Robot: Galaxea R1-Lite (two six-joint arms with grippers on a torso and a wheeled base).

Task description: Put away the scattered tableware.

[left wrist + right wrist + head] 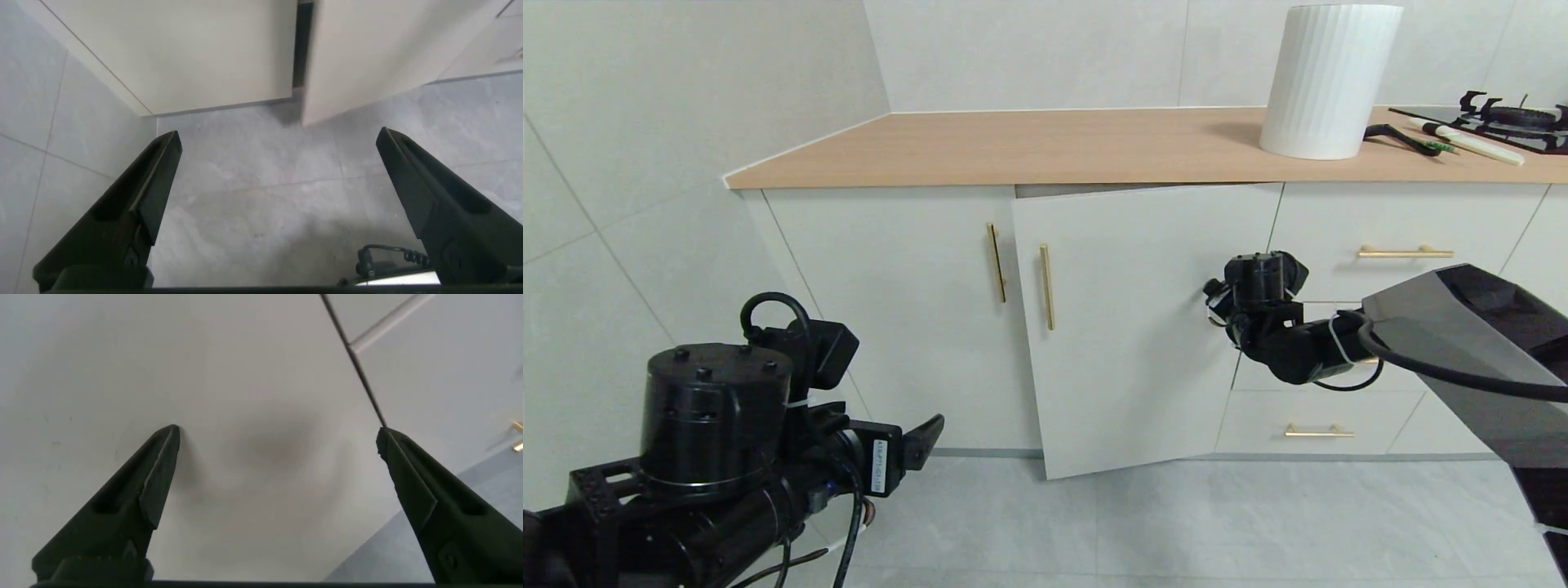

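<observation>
Two utensils, one black-handled and one white-handled, lie far right on the surface, between a white ribbed canister and the stove. Right jaws are spread wide, close against the face of the half-open cabinet door, near its right edge. Left jaws hang released, low at near left over the floor.

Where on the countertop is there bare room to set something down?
The wooden countertop is bare from the wall corner to the white ribbed container. Crowded beyond it: utensils and the gas stove at the right end.
</observation>
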